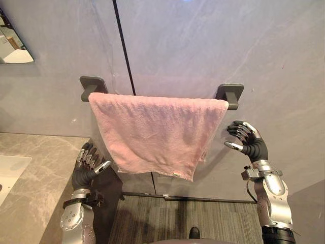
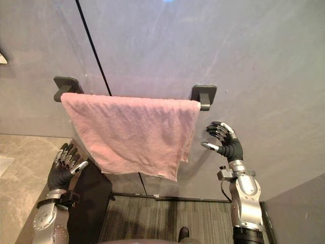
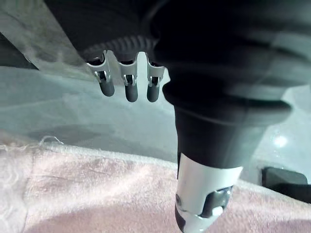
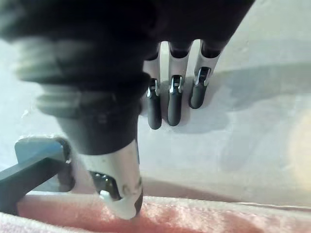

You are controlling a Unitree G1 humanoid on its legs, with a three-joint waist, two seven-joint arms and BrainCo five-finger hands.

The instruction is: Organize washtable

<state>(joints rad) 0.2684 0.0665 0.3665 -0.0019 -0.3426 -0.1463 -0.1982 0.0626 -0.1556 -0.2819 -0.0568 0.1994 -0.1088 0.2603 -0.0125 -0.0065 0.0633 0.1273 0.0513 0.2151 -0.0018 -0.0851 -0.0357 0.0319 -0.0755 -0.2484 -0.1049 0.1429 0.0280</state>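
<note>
A pink towel [image 1: 155,132] hangs draped over a dark wall-mounted rail [image 1: 229,95], spread from bracket to bracket, its lower edge slanting down to the right. My left hand [image 1: 88,163] hovers to the left of the towel's lower left corner, fingers relaxed and empty, apart from the cloth. To the right of the towel's edge, my right hand [image 1: 246,138] is raised with loosely bent fingers, holding nothing. In the wrist views the towel [image 3: 97,194] lies past my left hand's fingers [image 3: 127,82], and the rail bracket [image 4: 34,165] shows beside my right thumb [image 4: 116,189].
A marble countertop [image 1: 35,178] with a white basin [image 1: 9,173] lies at the lower left, with a dark cabinet side beneath it. A mirror edge [image 1: 12,48] sits at the upper left. The grey wall has a dark vertical seam [image 1: 123,46]. Striped flooring [image 1: 183,221] lies below.
</note>
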